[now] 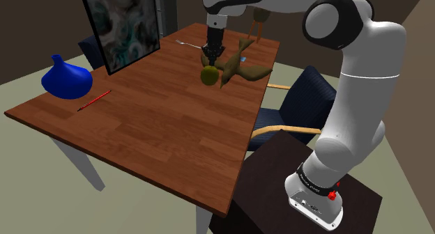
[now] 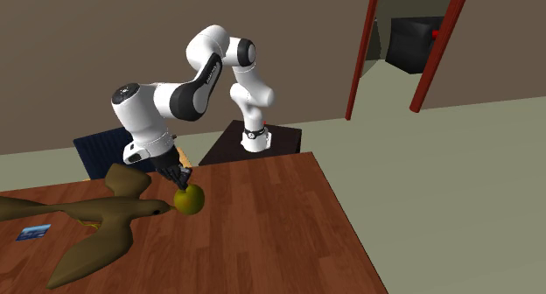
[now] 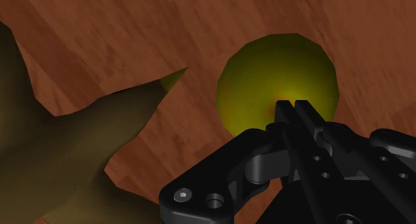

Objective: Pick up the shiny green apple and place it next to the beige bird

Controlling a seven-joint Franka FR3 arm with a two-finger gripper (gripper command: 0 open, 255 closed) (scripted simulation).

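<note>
Shoulder view: over the wooden table the white arm reaches far across to the olive-brown bird, the yellow-green apple just beside its head, the gripper poised at the apple's top, fingers met, clasping nothing

Home dining room, judging by wooden desk, blue padded chairs, big framed picture, blue vase.

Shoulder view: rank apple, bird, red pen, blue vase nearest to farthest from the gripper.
1. Green apple, right at the gripper tips.
2. Bird, beside the apple.
3. Red pen, toward the view's left.
4. Blue vase, far left corner.
</note>
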